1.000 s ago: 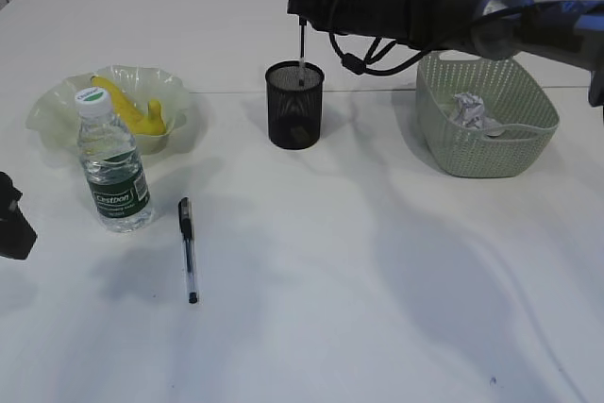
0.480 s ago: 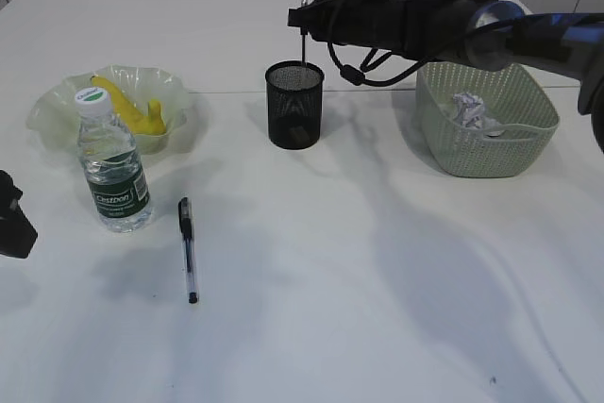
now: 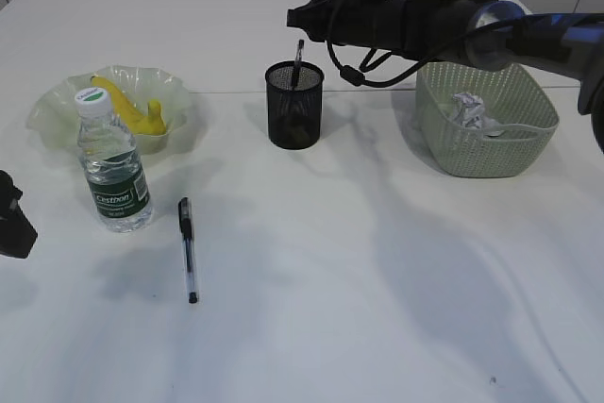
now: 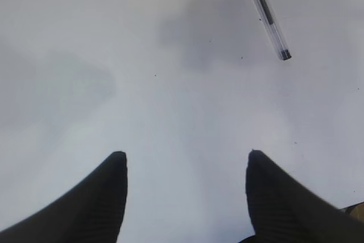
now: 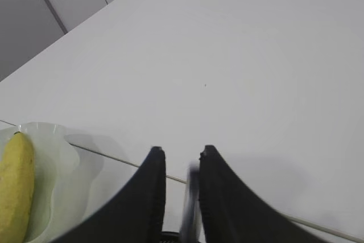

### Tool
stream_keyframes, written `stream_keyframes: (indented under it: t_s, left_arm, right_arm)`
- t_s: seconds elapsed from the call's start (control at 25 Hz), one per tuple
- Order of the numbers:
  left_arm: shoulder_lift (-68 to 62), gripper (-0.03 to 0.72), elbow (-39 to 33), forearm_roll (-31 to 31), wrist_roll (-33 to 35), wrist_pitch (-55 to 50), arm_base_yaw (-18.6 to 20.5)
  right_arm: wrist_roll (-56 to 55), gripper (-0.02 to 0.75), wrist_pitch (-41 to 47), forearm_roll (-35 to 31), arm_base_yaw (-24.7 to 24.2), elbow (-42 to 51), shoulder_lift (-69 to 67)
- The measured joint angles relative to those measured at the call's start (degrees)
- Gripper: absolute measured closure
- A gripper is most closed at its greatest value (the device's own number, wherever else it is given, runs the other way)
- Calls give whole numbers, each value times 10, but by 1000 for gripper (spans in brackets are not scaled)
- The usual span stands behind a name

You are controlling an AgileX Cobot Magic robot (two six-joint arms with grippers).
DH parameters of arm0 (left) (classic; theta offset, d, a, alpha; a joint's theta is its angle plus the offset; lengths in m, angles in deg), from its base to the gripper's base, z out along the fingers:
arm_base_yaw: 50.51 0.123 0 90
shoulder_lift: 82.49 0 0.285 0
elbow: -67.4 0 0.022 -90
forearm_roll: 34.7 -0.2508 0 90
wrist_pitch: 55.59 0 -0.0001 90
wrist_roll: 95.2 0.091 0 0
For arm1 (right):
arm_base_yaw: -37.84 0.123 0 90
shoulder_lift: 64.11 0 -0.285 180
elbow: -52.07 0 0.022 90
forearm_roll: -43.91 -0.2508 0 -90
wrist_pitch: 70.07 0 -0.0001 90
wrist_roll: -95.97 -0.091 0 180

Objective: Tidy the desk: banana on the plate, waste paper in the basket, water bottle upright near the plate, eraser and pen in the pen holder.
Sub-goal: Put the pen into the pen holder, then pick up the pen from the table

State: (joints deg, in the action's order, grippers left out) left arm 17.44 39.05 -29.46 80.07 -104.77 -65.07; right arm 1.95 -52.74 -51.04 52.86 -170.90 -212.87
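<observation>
The right gripper [image 3: 300, 16], jaws slightly parted, released a pen [image 3: 297, 56] into the holder [image 3: 294, 106]; the left gripper [image 4: 185, 192], wide and empty, should fetch the table-front pen [image 3: 187, 247].

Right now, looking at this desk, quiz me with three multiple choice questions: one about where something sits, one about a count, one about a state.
1. Where is the banana?
A. in the basket
B. on the plate
C. beside the bottle on the table

2. How many pens are in sight?
A. one
B. two
C. three

3. How does the water bottle stand?
A. upright
B. on its side
C. upside down

Answers:
1 B, it lies on the plate.
2 B, one pen lies on the table, another sticks out of the pen holder.
3 A, its cap points up.
</observation>
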Motion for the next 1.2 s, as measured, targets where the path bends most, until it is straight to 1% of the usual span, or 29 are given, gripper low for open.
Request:
stream_keyframes:
  t_s: [0.48,0.56,0.64,0.72,0.84,1.08,1.2]
  left_arm:
    - [0,228,0,0,0,0,0]
    - [0,228,0,0,0,0,0]
    - [0,228,0,0,0,0,0]
    - [0,228,0,0,0,0,0]
    - [0,228,0,0,0,0,0]
    - [0,228,0,0,0,0,0]
    - [0,228,0,0,0,0,0]
  right_arm:
    - [-6,558,3,1,0,0,0]
    - [-21,558,4,15,0,0,4]
    - [-51,558,6,44,0,0,9]
    - [-104,557,16,87,0,0,13]
    - [-196,555,50,177,0,0,21]
    - [-416,555,139,431,0,0,55]
    - [-503,551,189,535,0,0,80]
